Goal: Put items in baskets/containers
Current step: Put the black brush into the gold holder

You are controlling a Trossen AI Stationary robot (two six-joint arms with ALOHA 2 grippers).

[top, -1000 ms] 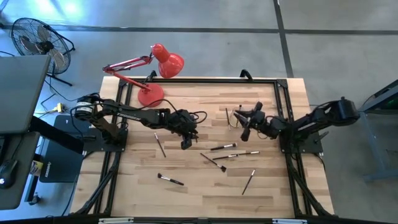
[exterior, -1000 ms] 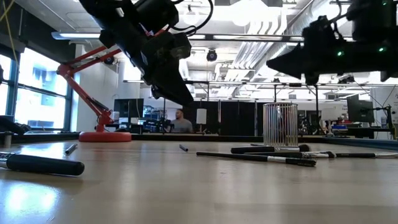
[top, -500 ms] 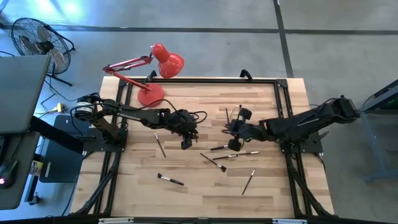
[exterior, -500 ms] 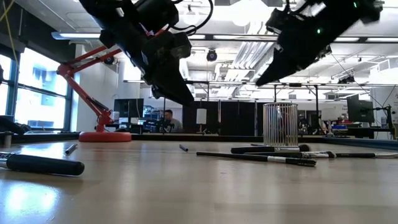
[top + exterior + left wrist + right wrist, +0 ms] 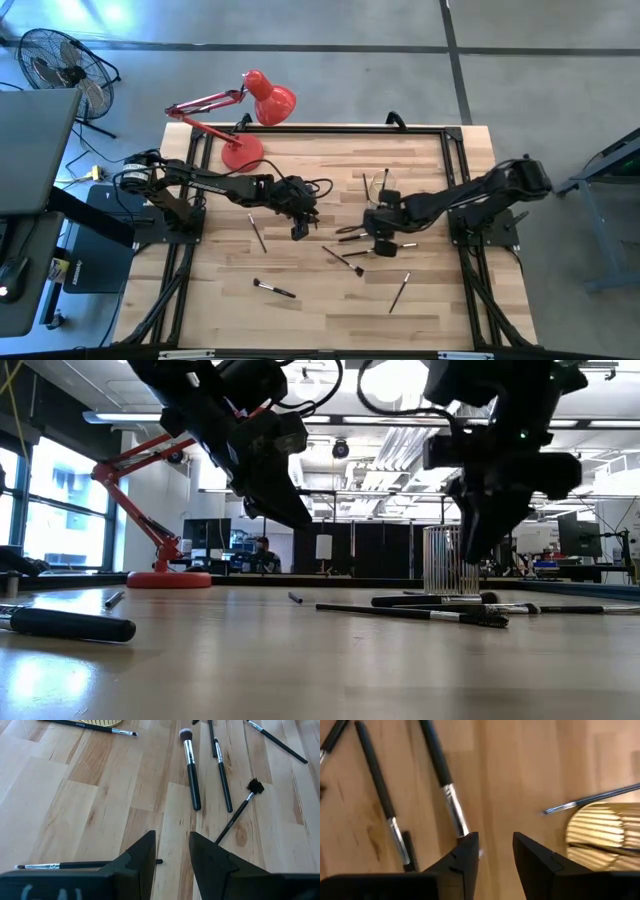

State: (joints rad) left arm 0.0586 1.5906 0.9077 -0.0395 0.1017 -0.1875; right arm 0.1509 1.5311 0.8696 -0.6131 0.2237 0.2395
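Several thin makeup brushes lie flat on the wooden table (image 5: 330, 310), among them one (image 5: 360, 232) and another (image 5: 343, 258) at the middle. The clear ribbed cup (image 5: 447, 560) stands on its base behind them, toward the far right; the right wrist view shows it yellowish (image 5: 605, 827). My right gripper (image 5: 378, 238) hangs open above the middle brushes, pointing steeply down, nothing between its fingers (image 5: 495, 855); a silver-collared brush (image 5: 445, 790) lies just beside one finger. My left gripper (image 5: 300, 228) waits open above the table left of the middle (image 5: 172, 855).
A red desk lamp (image 5: 245, 120) stands on the far left corner. More brushes lie near the front edge (image 5: 273, 289) and front right (image 5: 400, 292), and one lies under the left arm (image 5: 257, 232). A black frame rims the table (image 5: 455, 150).
My right gripper has swung from beside the cup down and toward the table's near side, tipping from about level to steeply downward, and now hangs over the middle brushes. The brushes and cup have stayed where they were.
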